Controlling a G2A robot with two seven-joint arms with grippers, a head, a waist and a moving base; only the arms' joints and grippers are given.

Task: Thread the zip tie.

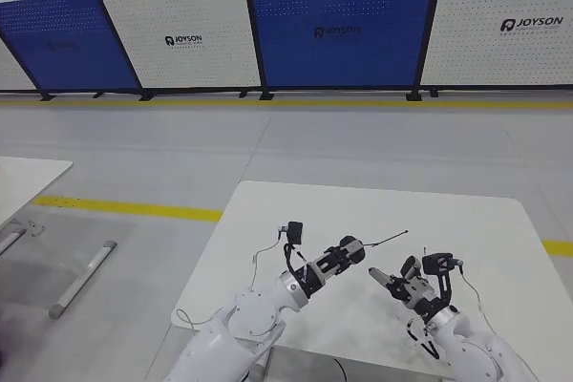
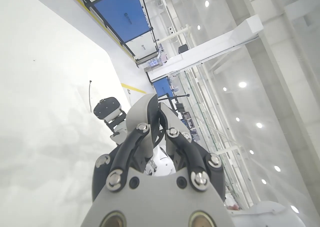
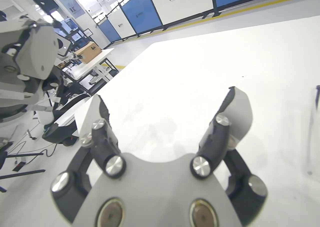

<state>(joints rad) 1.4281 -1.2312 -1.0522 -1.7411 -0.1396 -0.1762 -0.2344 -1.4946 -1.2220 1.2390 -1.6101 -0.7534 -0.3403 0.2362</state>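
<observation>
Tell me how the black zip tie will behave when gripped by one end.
The zip tie is a thin black strip with a slight bow, so it will probably flex and droop from a one-end grip. It looks very light and sticks out in the air from the left gripper, so a push would likely bend it, not roll it.
</observation>
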